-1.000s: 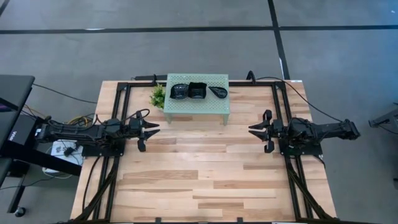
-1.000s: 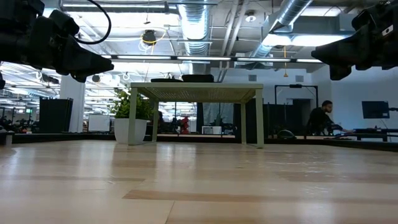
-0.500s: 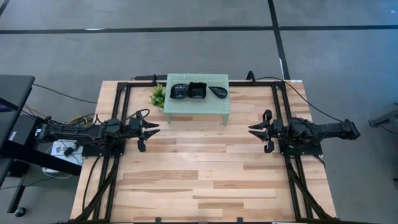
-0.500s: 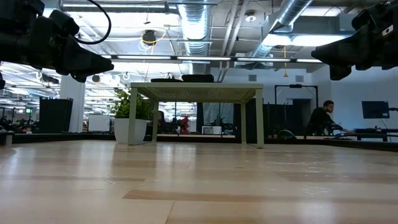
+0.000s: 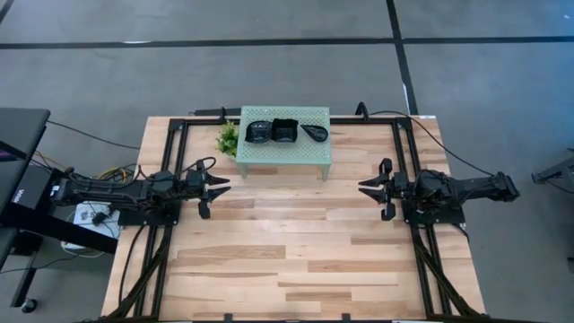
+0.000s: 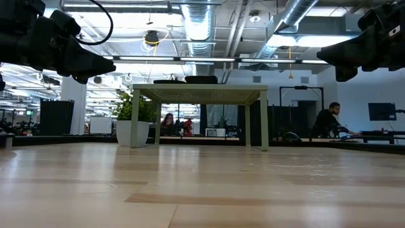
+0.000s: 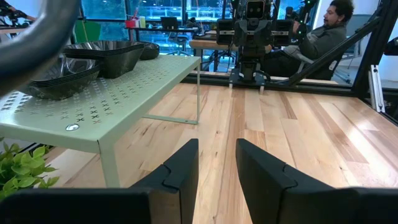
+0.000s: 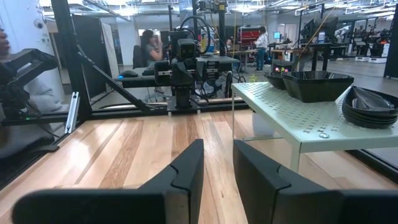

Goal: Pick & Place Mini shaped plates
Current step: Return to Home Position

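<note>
From where I stand, all the little black plates are up on the pale green stand at the far edge of the wooden table. They make three piles side by side: the round pile nearest the left arm, the square pile in the middle, and the teardrop pile nearest the right arm. A small leafy plant stands just beside the stand, on the left arm's side.

The left gripper hangs over the left part of the table, well apart from the stand, and points across at the other arm. Its wrist view shows its two fingers a little way apart with nothing between them. The right gripper faces it from the right part of the table, also well apart from the stand. Its jaws are likewise slightly parted and hold nothing. Seen from table height, both grippers are raised well off the boards.

Beyond the table, past the right arm, a person sits leaning back in the room
</note>
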